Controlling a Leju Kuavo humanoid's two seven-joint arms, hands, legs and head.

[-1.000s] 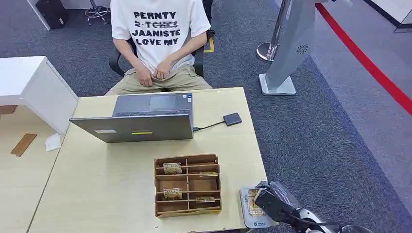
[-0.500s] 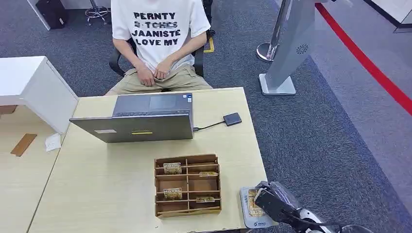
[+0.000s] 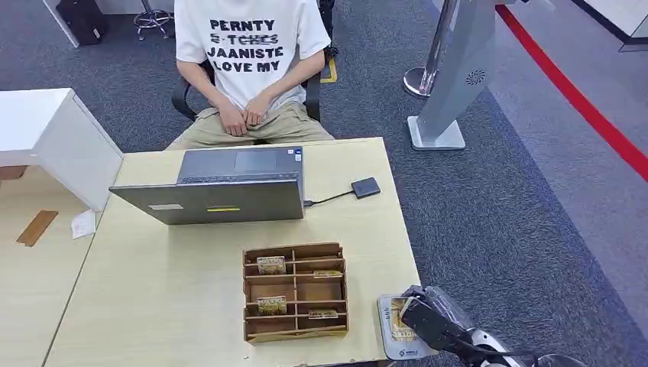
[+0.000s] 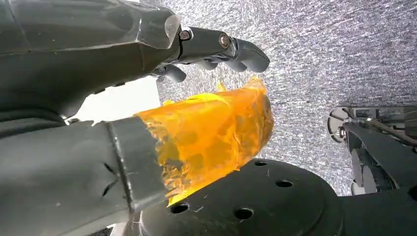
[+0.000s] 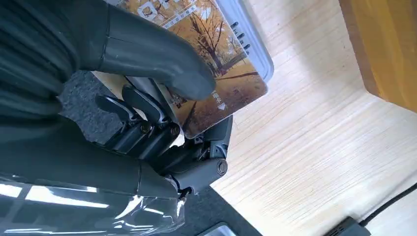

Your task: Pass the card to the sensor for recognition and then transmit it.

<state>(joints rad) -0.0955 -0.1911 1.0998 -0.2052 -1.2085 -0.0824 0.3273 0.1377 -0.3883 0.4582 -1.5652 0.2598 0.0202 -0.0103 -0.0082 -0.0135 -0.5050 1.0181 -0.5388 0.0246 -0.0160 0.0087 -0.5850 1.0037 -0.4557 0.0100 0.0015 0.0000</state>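
Head view: pale wooden table (image 3: 176, 306) across the lower left. Grey open laptop (image 3: 221, 187) at centre, small black box on a cable (image 3: 366, 187) to its right. Brown wooden compartment tray (image 3: 294, 291) below centre, small cards standing in its slots. Grey flat sensor pad (image 3: 387, 336) at the lower right table corner. Dark right hand (image 3: 428, 317) over the pad, pinching an autumn-tree printed card (image 3: 398, 319) that lies on it. Seated person in white lettered T-shirt (image 3: 244, 53) at top.

Left wrist view: grey left hand (image 4: 147, 98) against speckled carpet, thumb wrapped in orange tape, fingers apart, holding nothing.

Right wrist view: card (image 5: 216, 59) at upper centre, clamped between thick thumb and darker fingers (image 5: 147, 123), over the pad's grey rim (image 5: 248, 37).
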